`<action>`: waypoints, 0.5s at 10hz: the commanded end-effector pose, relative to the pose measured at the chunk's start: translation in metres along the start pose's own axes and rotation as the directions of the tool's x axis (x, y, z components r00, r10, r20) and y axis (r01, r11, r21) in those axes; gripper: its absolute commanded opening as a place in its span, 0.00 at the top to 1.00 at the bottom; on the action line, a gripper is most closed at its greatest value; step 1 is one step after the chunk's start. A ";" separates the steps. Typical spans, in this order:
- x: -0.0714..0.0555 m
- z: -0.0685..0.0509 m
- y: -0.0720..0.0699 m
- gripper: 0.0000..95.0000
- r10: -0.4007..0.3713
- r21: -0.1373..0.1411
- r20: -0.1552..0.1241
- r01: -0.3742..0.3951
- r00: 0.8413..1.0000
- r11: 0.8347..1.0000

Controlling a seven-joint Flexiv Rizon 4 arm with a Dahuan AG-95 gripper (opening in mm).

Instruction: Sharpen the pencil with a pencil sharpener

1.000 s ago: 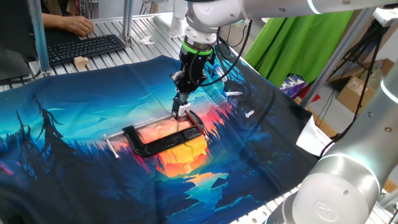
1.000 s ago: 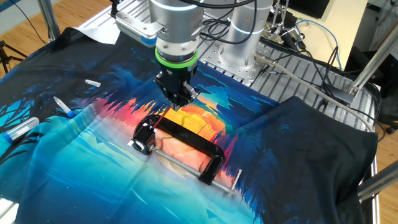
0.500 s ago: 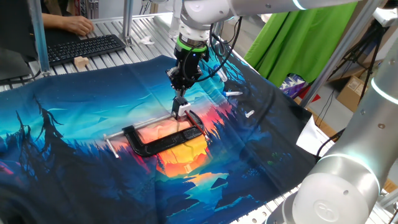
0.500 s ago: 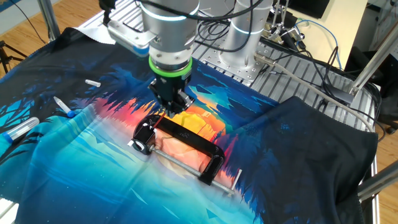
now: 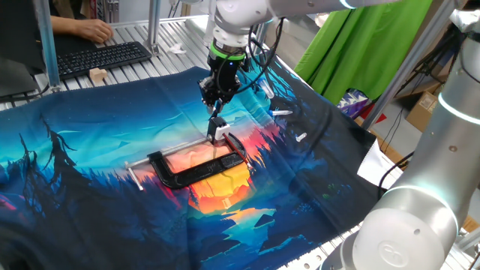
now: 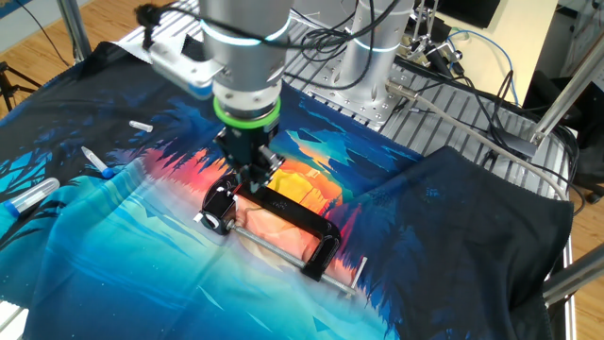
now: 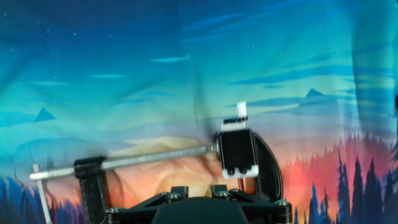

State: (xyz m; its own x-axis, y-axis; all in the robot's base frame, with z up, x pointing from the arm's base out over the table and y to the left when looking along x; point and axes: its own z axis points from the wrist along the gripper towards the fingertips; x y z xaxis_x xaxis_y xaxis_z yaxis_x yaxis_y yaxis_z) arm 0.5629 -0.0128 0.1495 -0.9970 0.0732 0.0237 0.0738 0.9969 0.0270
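Note:
The pencil sharpener [image 7: 237, 152], a small black and white block, sits clamped in the jaw of a big black C-clamp [image 5: 199, 171] on the printed cloth. In one fixed view the sharpener [image 5: 220, 133] stands at the clamp's far end. My gripper [image 5: 216, 109] hangs just above it, fingers pointing down. A thin red stick, the pencil [image 5: 217, 122], runs from the sharpener across the clamp's frame. In the hand view my gripper [image 7: 199, 188] has its fingers slightly parted, with only cloth showing between them. A thin red sliver of pencil [image 7: 249, 184] shows just below the sharpener. My gripper [image 6: 250, 178] hides the pencil in the other fixed view.
The clamp's silver screw rod [image 7: 143, 160] runs left. Small white loose bits [image 5: 281, 112] lie on the cloth to the right. Tubes and markers [image 6: 28, 198] lie at the cloth's left edge. A keyboard [image 5: 97, 58] and a person's hand [image 5: 94, 30] are at the back.
My gripper has drifted a little toward the sharpener. Its fingers have parted slightly. The clamp and sharpener have not moved.

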 end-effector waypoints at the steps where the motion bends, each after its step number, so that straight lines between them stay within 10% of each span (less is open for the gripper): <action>1: -0.012 0.000 -0.005 0.80 -0.005 0.001 0.000 0.005 1.000 1.000; 5: -0.033 0.006 -0.018 0.80 -0.017 -0.005 0.000 0.017 1.000 1.000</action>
State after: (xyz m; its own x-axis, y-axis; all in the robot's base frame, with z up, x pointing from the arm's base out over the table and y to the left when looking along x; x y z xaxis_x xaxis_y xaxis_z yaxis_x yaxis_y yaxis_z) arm 0.5973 -0.0346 0.1410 -0.9983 0.0546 0.0209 0.0552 0.9979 0.0325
